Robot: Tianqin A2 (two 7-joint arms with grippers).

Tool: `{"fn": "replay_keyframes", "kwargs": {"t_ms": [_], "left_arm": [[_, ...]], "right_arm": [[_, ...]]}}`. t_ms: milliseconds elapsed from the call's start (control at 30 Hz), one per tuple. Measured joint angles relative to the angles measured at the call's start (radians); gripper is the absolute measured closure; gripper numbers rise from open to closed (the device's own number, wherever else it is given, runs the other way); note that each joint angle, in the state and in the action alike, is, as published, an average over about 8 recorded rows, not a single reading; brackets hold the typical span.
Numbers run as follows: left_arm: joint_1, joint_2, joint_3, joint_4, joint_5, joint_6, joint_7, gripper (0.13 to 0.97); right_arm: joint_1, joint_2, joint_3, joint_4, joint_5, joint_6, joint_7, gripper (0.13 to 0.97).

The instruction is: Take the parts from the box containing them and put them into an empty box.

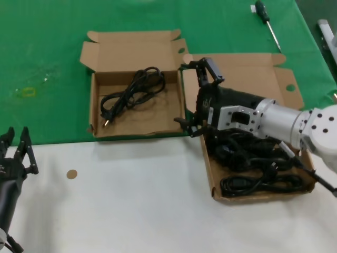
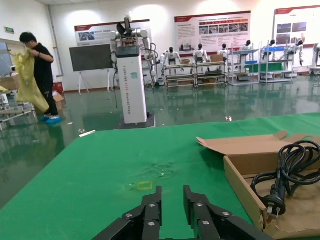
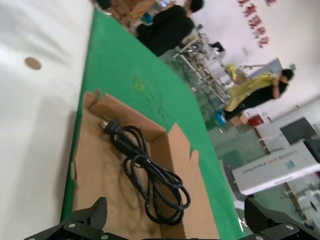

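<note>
Head view shows two shallow brown cardboard boxes side by side on the counter (image 1: 131, 211), straddling the edge where a green cloth (image 1: 42, 63) meets a white cover. Taking the box containing them (image 1: 287, 79) as the landmark, the empty box (image 1: 126, 50) lies just beside it on the robot's left, their side walls almost touching. That name no longer fits: one coiled black power cable (image 1: 131, 92) already lies inside it, its plug toward the near corner, so at least one part counts as moved. Several more black cables (image 1: 260, 182) remain heaped in the near half of the landmark box, so in my judgement most of the task is still to be done. The right gripper (image 1: 197, 97) hangs over the landmark box's left wall, at the seam between the two boxes, its fingers spread wide and holding nothing; the right wrist view looks past those parted fingers onto the delivered cable. The left gripper (image 1: 16, 155) rests well apart from the landmark box, above the line where the cloth meets the white cover on the robot's left, its fingers nearly together with only a narrow gap and nothing between them. A screwdriver (image 1: 267, 23) lies on the cloth beyond the landmark box.
</note>
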Motion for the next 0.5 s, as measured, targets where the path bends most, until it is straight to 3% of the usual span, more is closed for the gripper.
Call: {"fn": "replay_keyframes", "kwargs": {"t_ms": [333,500], "left_arm": [[0.000,0.000,0.000,0.000,0.000,0.000,0.000,0.813],[0.000,0.000,0.000,0.000,0.000,0.000,0.000,0.705]], "right_arm": [[-0.093,-0.019,0.051,0.053,0.037,0.082,0.079,0.129],[-0.141,-0.029,0.077,0.080,0.057,0.125,0.120,0.129]]}}
